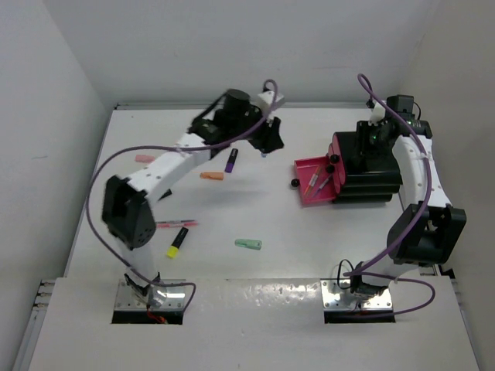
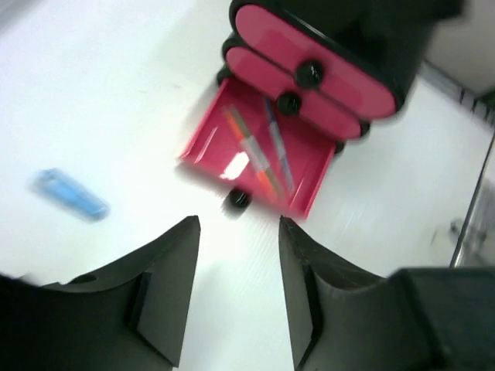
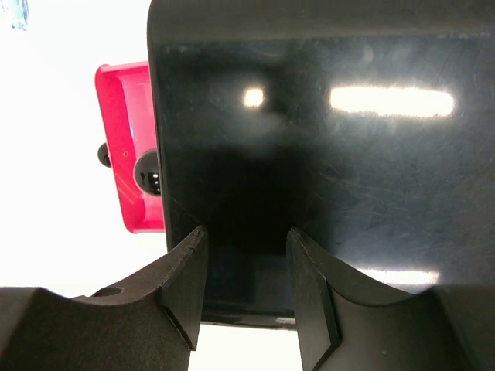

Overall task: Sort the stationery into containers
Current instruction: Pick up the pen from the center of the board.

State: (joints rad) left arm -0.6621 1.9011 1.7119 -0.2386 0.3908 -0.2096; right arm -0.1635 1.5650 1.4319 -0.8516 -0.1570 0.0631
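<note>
The left gripper (image 1: 267,144), jaws partly open and empty, hangs just right of the purple highlighter (image 1: 231,160), which lies near-to-far on the table (image 1: 116,193), well away from the right gripper (image 3: 244,239), open and empty over the black box (image 3: 325,170).

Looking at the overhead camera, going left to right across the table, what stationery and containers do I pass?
pink piece → yellow highlighter → orange piece → purple highlighter → mint piece → open red drawer → black drawer box
</note>
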